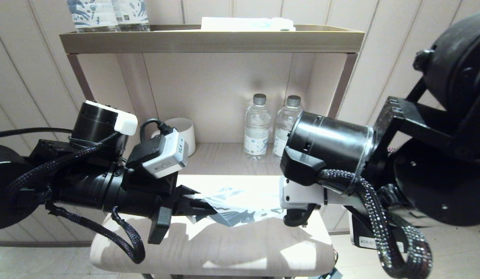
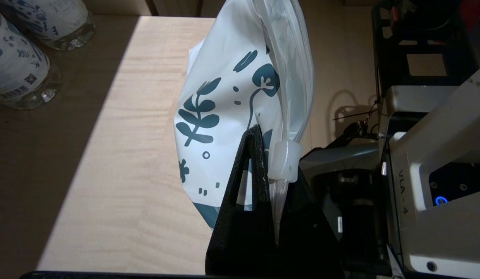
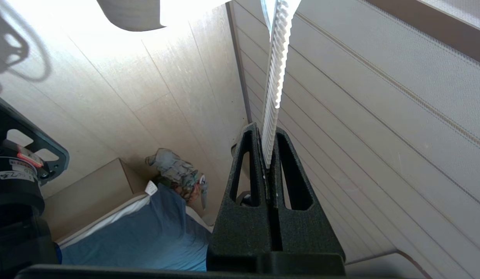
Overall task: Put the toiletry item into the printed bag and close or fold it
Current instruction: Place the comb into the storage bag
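Note:
The printed bag [image 1: 240, 211], white with dark teal motifs, hangs above the stool between my two arms. My left gripper [image 2: 273, 139] is shut on the bag [image 2: 220, 100] at its clear top strip, right beside the translucent slider [image 2: 286, 161]. In the head view the left gripper [image 1: 207, 207] reaches the bag from the left. My right gripper [image 3: 268, 130] is shut on the bag's other end, a ridged clear strip that sticks out past the fingertips. In the head view the right wrist [image 1: 302, 197] sits at the bag's right end and hides its fingers and the bag's edge that they hold.
Two water bottles [image 1: 256, 128] and a white cup [image 1: 183, 133] stand on the lower shelf behind the bag. Printed bottles [image 1: 108, 15] stand on the top shelf [image 1: 209, 40]. A padded stool [image 1: 224, 248] lies below. A blue cloth shows in the right wrist view.

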Controlling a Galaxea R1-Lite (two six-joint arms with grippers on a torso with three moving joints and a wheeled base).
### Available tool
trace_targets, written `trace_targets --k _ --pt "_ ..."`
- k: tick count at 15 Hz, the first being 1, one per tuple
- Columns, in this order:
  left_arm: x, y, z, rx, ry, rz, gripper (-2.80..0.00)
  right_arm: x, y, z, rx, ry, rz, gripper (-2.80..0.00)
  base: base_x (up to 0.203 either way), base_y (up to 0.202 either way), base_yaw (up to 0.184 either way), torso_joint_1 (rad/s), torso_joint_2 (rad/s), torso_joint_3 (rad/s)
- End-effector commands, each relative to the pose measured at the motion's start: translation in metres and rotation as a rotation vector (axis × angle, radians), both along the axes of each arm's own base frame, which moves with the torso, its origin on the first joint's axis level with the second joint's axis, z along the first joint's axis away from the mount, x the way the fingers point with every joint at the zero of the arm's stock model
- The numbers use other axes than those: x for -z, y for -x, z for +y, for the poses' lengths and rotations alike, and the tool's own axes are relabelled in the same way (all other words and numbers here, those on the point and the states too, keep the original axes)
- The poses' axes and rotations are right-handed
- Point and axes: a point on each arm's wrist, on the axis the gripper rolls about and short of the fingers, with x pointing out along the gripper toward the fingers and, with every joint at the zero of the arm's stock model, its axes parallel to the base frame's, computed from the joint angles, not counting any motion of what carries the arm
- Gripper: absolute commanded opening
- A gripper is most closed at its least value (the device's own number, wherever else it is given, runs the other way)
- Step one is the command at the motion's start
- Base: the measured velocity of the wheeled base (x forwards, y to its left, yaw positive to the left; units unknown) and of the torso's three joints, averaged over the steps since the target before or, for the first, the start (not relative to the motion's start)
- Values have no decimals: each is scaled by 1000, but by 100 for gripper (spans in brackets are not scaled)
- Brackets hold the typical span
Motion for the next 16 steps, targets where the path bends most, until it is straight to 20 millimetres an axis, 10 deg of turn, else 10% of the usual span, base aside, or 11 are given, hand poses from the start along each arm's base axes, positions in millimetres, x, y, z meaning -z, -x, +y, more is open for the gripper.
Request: trace_targets --k 1,16 --pt "-2 2 0 8 4 -8 -280 1 -1 0 2 12 1 -280 0 0 0 0 0 0" --pt "-6 -2 -3 -13 24 41 -280 4 -14 3 29 -25 -29 -280 0 0 0 0 0 0"
